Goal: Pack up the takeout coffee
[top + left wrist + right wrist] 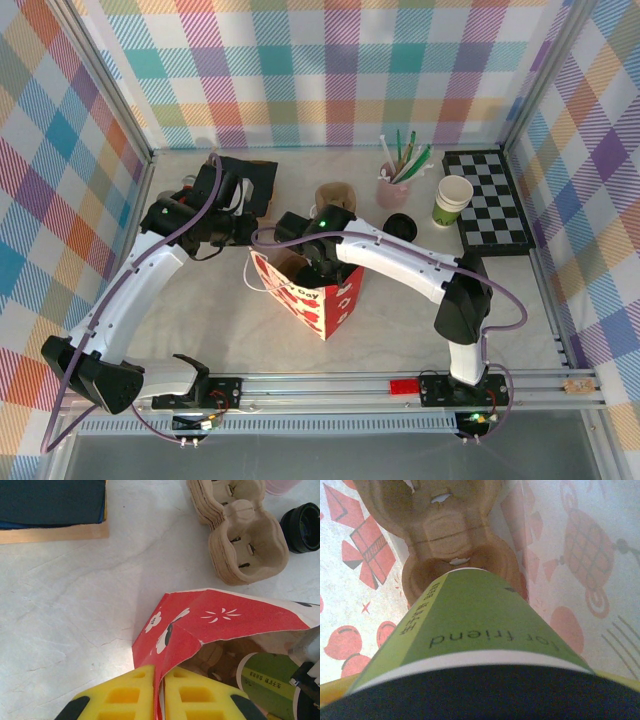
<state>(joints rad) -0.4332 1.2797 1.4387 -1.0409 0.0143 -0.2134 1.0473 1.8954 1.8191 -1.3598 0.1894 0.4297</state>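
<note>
Seen from above, the red-and-white printed paper bag (305, 298) stands open in the middle of the pale marble-patterned table (200, 320). The left gripper (248, 230) is at its left rim, and the right gripper (320, 262) reaches down inside it.

In the left wrist view, the yellow fingers (125, 697) are pressed together on the bag's red edge. The takeout coffee (267, 680), a green-banded paper cup, leans inside the bag.

In the right wrist view, the right gripper clamps this cup near its black lid, above a brown pulp cup carrier (445, 535) lying in the bag.
</note>
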